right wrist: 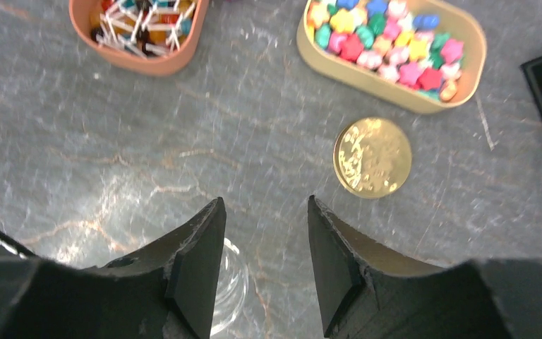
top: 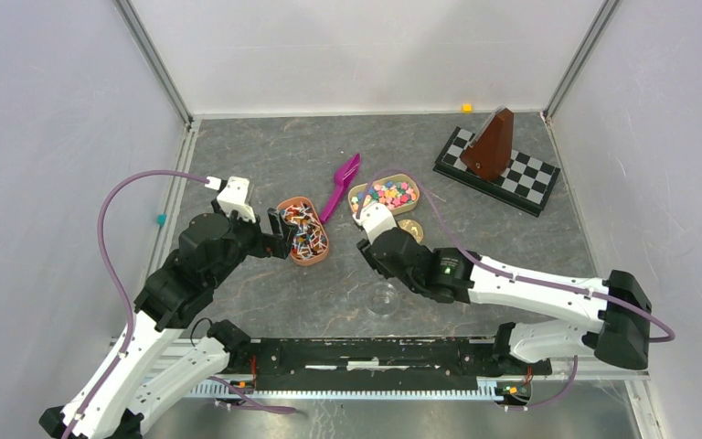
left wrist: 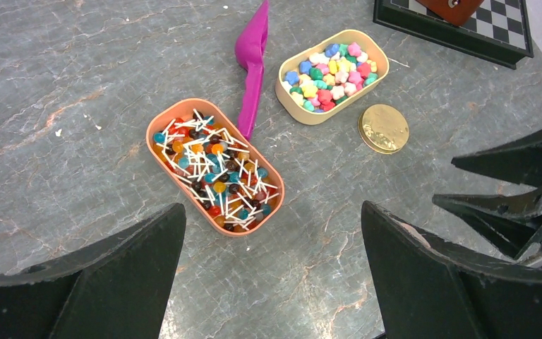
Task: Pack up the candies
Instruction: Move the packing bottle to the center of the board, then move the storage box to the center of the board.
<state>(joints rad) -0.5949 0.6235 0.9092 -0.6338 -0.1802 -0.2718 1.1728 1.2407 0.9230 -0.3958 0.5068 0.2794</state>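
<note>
I find the candies (left wrist: 332, 70) in the tan tray (left wrist: 310, 117), my left pincer (left wrist: 272, 212) wide and empty, my right pincer (right wrist: 265, 212) part-open and empty, moving above the table near the clear jar (right wrist: 230, 289).

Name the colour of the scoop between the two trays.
The plastic scoop is magenta, clearest in the left wrist view.
</note>
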